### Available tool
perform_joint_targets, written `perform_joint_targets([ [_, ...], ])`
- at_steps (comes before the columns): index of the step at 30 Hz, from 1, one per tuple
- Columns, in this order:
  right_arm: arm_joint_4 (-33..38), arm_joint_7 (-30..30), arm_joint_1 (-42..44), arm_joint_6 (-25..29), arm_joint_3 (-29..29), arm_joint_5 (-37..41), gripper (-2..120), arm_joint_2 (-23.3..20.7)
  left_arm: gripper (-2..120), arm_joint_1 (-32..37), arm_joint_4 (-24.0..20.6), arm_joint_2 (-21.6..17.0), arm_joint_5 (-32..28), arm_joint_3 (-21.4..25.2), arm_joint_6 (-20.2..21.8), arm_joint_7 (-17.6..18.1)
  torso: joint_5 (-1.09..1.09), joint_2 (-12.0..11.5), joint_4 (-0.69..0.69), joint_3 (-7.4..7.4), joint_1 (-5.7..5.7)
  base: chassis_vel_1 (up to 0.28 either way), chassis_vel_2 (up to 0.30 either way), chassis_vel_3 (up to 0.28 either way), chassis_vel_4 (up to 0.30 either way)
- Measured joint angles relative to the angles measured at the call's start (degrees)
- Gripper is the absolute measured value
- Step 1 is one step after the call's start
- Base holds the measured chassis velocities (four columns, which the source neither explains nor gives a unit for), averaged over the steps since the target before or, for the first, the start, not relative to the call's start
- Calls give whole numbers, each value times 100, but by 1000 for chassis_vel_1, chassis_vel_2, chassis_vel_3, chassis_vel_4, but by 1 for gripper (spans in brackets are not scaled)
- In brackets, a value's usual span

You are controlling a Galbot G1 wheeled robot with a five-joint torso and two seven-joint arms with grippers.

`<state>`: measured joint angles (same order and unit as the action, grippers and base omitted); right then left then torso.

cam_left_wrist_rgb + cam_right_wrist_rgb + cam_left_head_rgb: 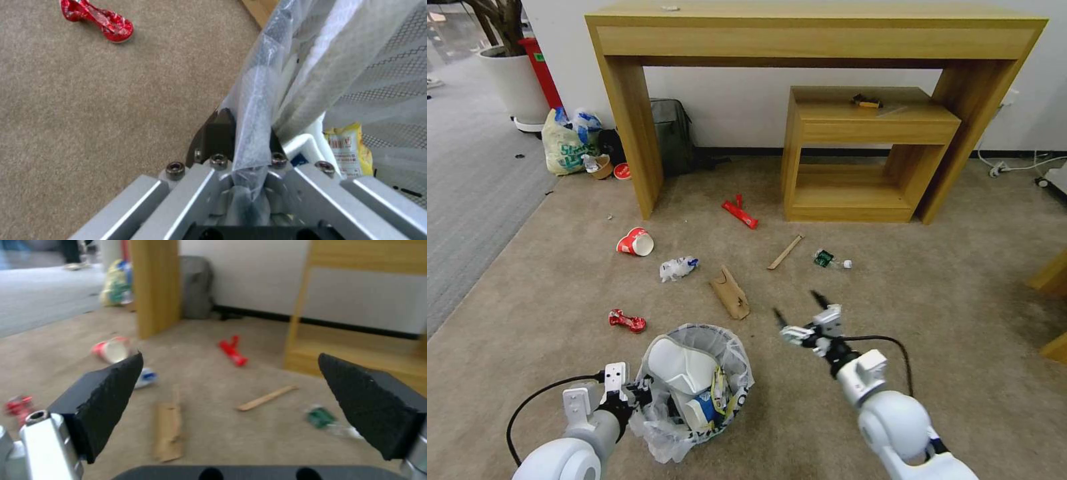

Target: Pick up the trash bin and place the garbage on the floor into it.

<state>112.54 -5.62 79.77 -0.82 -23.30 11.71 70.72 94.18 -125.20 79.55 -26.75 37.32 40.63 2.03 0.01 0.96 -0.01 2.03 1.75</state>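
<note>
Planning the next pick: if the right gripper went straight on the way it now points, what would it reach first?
Probably the wall under the desk, between the backpack and the small shelf. The open right gripper points forward and almost level, well above the carpet; the wall looks nearest its line, though depth is unclear.

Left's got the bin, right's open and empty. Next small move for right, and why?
Probably lower the right gripper onto the cardboard piece. Its jaws stand wide open above the carpet with nothing between them, and the cardboard is the nearest litter, just ahead of it. The left gripper is clamped on the trash bin rim, ready beside it.
</note>
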Motion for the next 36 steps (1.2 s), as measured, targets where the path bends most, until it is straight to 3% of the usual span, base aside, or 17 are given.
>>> perform_joint_targets([
  [11,379,-33,465,237,-759,-97,100,259,0,20,0,2,0,-16,-24,-4,-1,0,0,0,0,0,0,0,0],
  [21,380,-8,377,278,-567,-220,100,328,0,18,2,-6,4,-4,-25,-9,0,0,0,0,0,10,7,-6,-14],
  [36,392,-28,387,273,-378,-397,100,402,0,11,33,-25,-14,60,-25,-28,-1,0,1,1,0,157,147,-142,-152],
])
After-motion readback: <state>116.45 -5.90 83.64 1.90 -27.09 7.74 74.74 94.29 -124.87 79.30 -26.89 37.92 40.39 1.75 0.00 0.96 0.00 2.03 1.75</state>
